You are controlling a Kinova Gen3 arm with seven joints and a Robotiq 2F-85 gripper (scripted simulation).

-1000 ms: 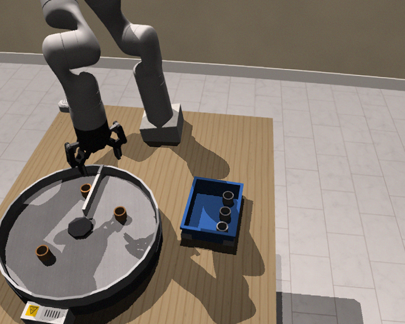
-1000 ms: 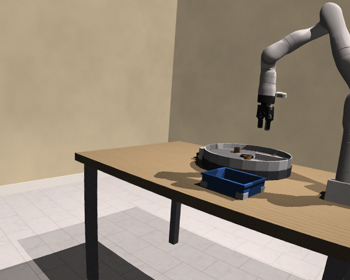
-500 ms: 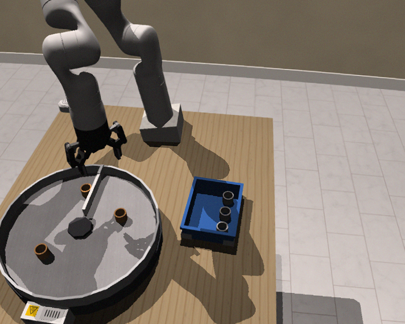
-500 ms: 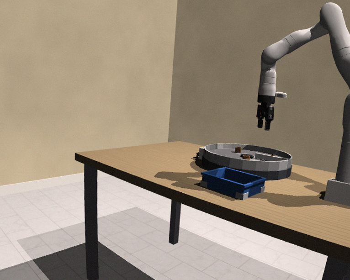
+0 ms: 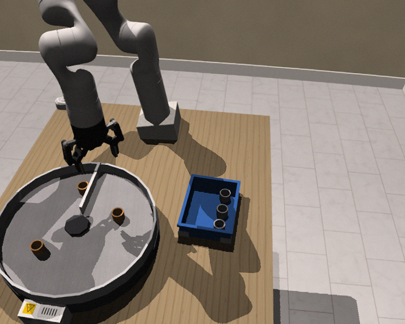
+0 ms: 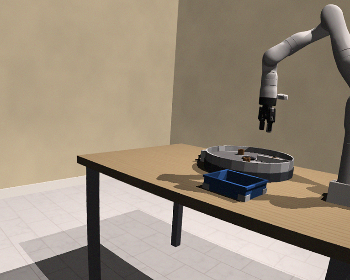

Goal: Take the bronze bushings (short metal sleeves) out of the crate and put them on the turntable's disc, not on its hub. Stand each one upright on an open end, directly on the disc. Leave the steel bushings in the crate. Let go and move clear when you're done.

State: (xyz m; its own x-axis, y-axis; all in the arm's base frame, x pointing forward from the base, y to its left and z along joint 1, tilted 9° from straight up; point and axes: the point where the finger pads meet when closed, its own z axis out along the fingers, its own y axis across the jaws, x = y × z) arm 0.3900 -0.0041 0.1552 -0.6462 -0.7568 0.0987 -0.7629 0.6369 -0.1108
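Three bronze bushings stand upright on the turntable's grey disc (image 5: 74,230): one near the back (image 5: 82,187), one right of the hub (image 5: 117,213), one at the front left (image 5: 37,247). The dark hub (image 5: 76,224) is bare. Three steel bushings (image 5: 225,194) (image 5: 222,209) (image 5: 219,224) stand in a row along the right side of the blue crate (image 5: 209,209). My gripper (image 5: 93,153) is open and empty, high above the disc's back rim; it also shows in the side view (image 6: 266,126), well above the turntable (image 6: 248,162).
A light bar (image 5: 89,189) runs from the hub to the disc's back rim. The arm's base block (image 5: 159,124) stands behind the turntable and the crate. A control box with a yellow label (image 5: 42,311) sits at the turntable's front.
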